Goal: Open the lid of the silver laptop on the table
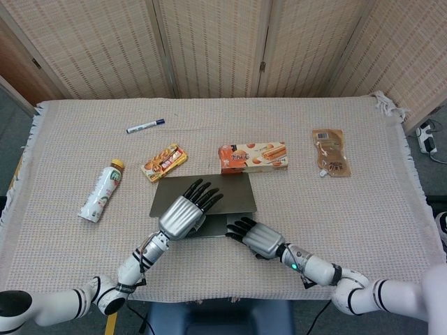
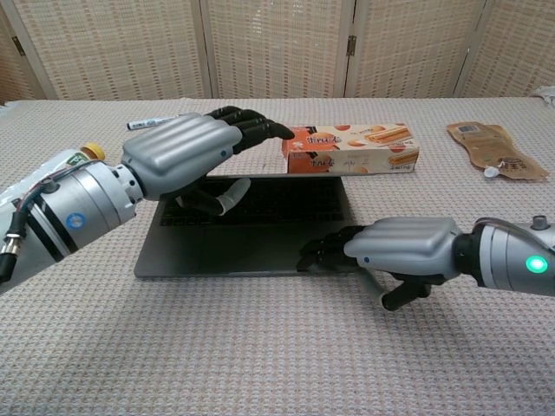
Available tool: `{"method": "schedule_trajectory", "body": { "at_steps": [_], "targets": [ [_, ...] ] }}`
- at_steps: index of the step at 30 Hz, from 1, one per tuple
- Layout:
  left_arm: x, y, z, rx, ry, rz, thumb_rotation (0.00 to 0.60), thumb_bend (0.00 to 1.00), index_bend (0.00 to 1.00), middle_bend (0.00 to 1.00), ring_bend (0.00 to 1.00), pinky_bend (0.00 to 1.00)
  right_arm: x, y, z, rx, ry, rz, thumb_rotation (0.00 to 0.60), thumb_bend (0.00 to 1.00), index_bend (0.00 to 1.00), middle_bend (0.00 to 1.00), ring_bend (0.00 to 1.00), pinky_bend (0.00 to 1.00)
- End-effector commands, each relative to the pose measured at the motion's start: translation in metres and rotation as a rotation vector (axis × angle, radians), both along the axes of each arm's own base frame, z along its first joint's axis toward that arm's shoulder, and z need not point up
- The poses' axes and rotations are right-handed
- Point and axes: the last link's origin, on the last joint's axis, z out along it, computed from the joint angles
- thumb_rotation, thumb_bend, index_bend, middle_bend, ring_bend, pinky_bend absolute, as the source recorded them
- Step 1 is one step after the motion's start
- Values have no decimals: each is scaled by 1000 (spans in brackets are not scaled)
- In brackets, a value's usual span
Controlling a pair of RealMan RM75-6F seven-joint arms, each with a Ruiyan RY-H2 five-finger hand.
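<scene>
Two hands engaged: left robot hand (image 2: 178,156) grips the partly raised lid (image 1: 202,195) of the silver laptop (image 2: 251,247) (worktop centre); right robot hand (image 2: 395,253), at 4 o'clock, fingers (image 2: 325,253) extended, presses its base.

Landmark: biscuit box (image 1: 253,157), lying flat mid-table. Left of it, snack packet (image 1: 165,162); farther left, drink bottle (image 1: 102,190) on its side. Up-left, marker pen (image 1: 145,125). Right, brown spouted pouch (image 1: 331,152).

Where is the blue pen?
In the head view, the pen lies on the far left part of the table, beyond the snack packet and the bottle.
</scene>
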Motion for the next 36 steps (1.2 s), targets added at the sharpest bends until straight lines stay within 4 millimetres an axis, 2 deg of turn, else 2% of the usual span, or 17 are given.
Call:
{"method": "schedule_trajectory", "body": {
  "at_steps": [1, 6, 13, 18, 21, 24, 36],
  "targets": [
    [1, 5, 4, 10, 3, 5, 600, 669, 124, 143, 39, 0, 1, -1, -1, 0, 6, 3, 600, 1000, 0, 35, 41, 0],
    [3, 17, 14, 35, 14, 19, 600, 668, 113, 143, 27, 0, 1, -2, -4, -1, 15, 2, 600, 1000, 0, 35, 42, 0],
    [8, 47, 37, 78, 10, 89, 600, 652, 57, 113, 0, 0, 4, -4, -6, -8, 18, -1, 600, 1000, 0, 35, 40, 0],
    [6, 75, 57, 125, 18, 157, 600, 522, 8, 73, 0, 0, 4, -4, -8, -13, 26, -1, 600, 1000, 0, 35, 32, 0],
    [3, 90, 66, 155, -9, 233, 600, 421, 0, 21, 0, 0, 5, -5, -8, -15, 25, -6, 600, 1000, 0, 35, 32, 0],
    [-1, 103, 74, 198, -24, 284, 600, 364, 0, 0, 0, 0, 4, -6, -9, -18, 30, -5, 600, 1000, 0, 35, 31, 0],
    [-18, 145, 99, 283, -46, 451, 600, 357, 0, 0, 0, 0, 5, -11, -9, -28, 34, -15, 600, 1000, 0, 35, 40, 0]
  ]
}}
